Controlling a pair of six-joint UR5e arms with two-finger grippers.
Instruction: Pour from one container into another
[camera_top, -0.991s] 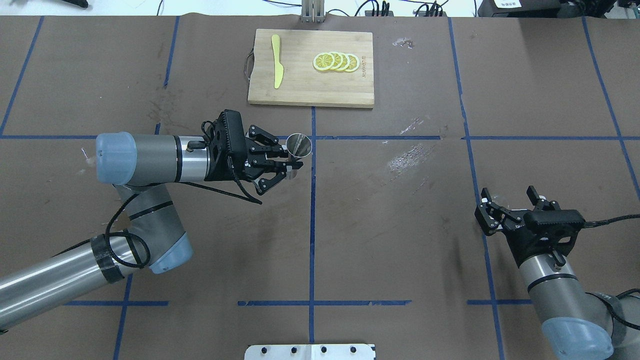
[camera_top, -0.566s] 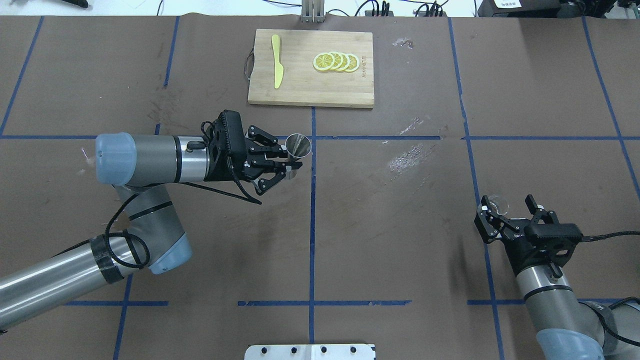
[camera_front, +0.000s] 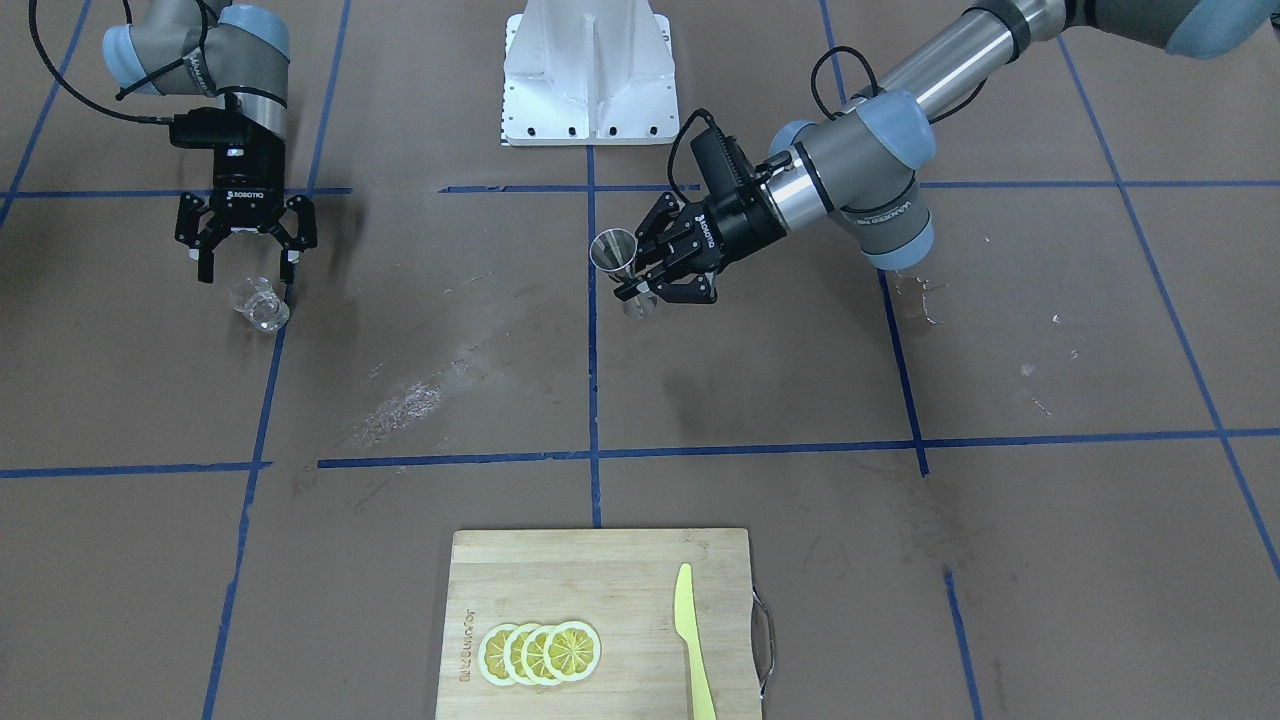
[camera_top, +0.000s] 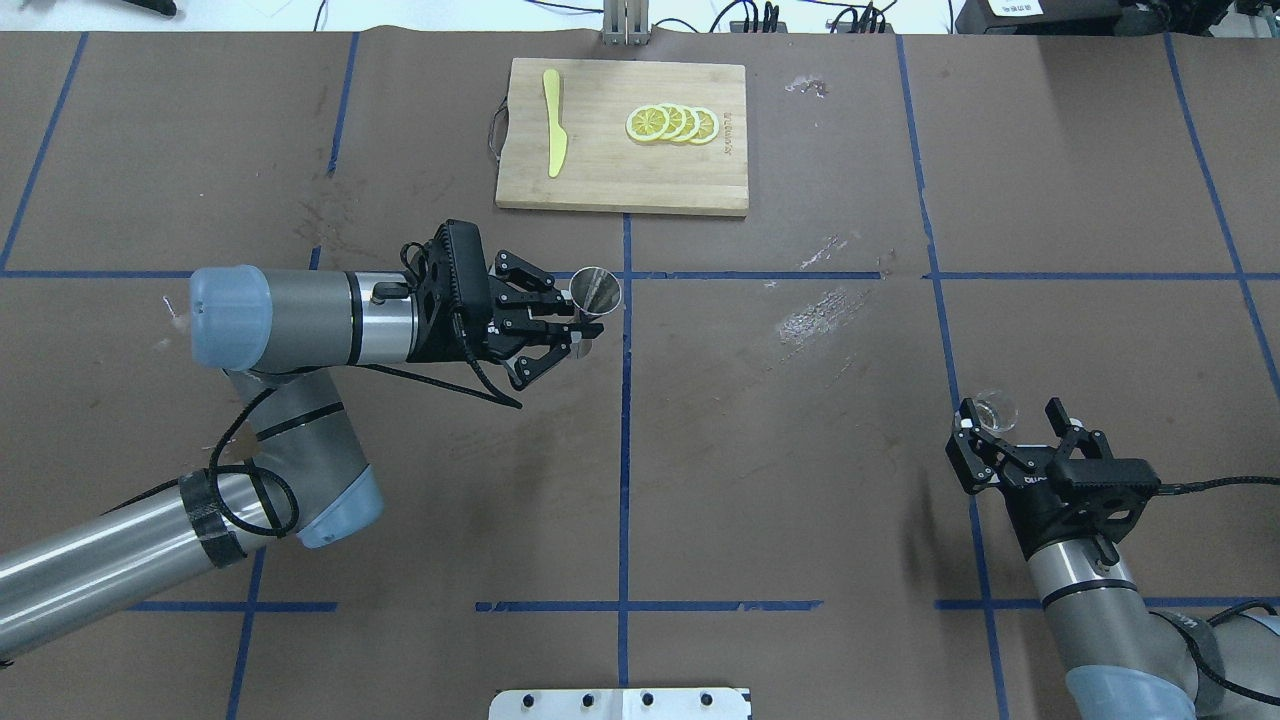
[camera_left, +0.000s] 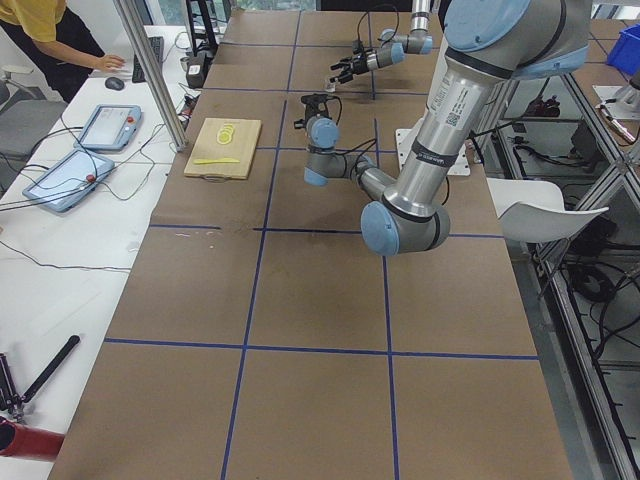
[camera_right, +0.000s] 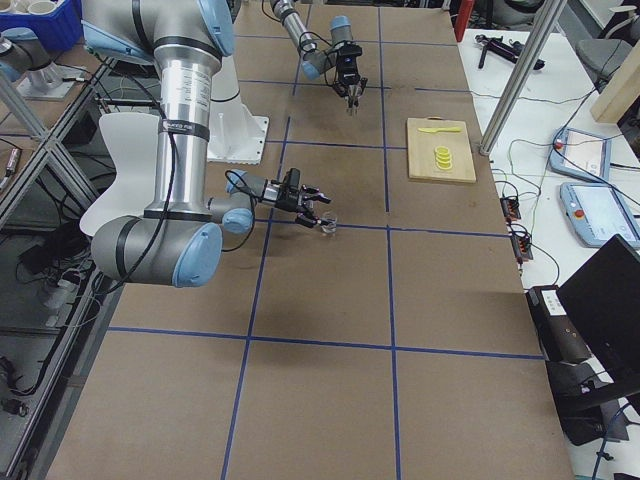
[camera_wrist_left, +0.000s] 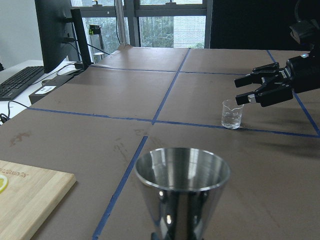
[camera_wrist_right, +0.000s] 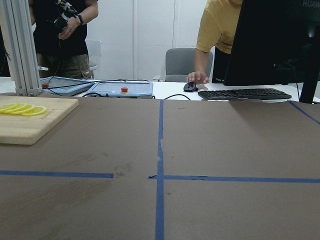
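The steel jigger (camera_top: 597, 290) is held upright above the table near the centre blue line, with my left gripper (camera_top: 578, 336) shut on its waist. Its open upper cone (camera_wrist_left: 182, 175) fills the bottom of the left wrist view, and the front-facing view looks down into the jigger's mouth. The clear glass cup (camera_top: 997, 408) stands alone on the table at the right. My right gripper (camera_top: 1012, 425) is open just on its near side, apart from the glass. From the left wrist view, the cup (camera_wrist_left: 232, 114) sits a little left of the right gripper (camera_wrist_left: 239, 89). The cup is out of the right wrist view.
A wooden cutting board (camera_top: 620, 180) lies at the far middle, carrying lemon slices (camera_top: 672, 123) and a yellow knife (camera_top: 553, 135). The white base plate (camera_top: 620, 703) sits at the near edge. People (camera_wrist_right: 220, 35) stand at desks beyond the table's far side.
My right arm has come down toward the table, uncovering the glass cup that now stands beyond its open fingers. The left arm with the jigger has hardly moved.
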